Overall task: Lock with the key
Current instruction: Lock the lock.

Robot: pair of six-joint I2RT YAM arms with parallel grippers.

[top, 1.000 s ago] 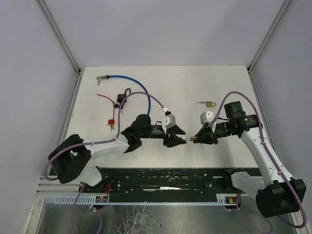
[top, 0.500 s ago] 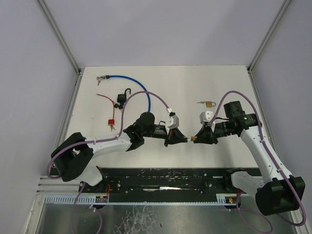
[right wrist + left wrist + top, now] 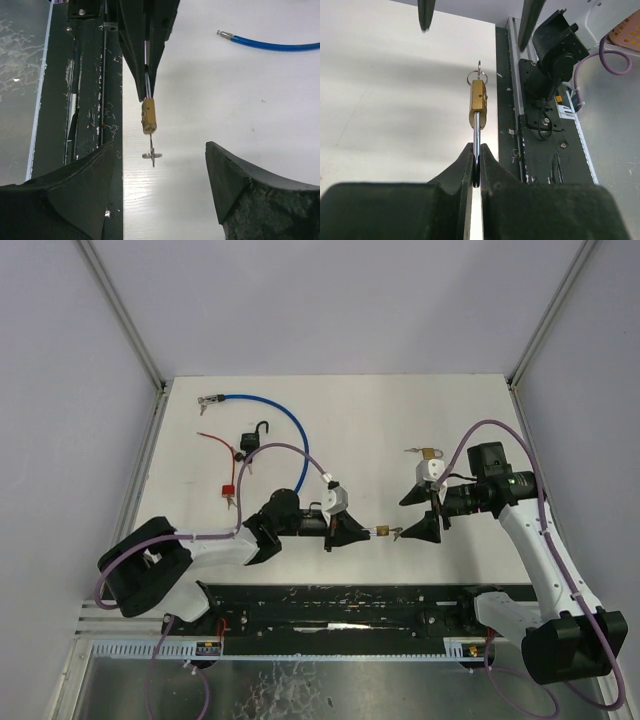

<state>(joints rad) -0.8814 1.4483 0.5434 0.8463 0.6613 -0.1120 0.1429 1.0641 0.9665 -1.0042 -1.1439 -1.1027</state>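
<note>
padlock [image 3: 479, 102] hangs above the table [image 3: 400, 420] near its front edge, its shackle [image 3: 476, 142] pinched in the clenched left gripper [image 3: 476, 159], brass body pointing toward the right arm. key [image 3: 152, 152] sticks out of the body's far end. right gripper [image 3: 420, 512] is released, jaws spread wide, the key at the mouth of the gap between them and touching neither jaw.

step in hand, as i judge it: take the key and turn it. line the right wrist up on the padlock's long axis, so the turn is pure roll. close squarely on the flat head of the key, well in toward the body, so it cannot pivot in the grip. the left grip has only a thin shackle to hold, so any sideways push may swing the body round or drag it out; push along the axis only. whether the shackle is fully seated i cannot tell; if not, press the body toward the left gripper before turning. roll slowly and stop when it binds.
</note>
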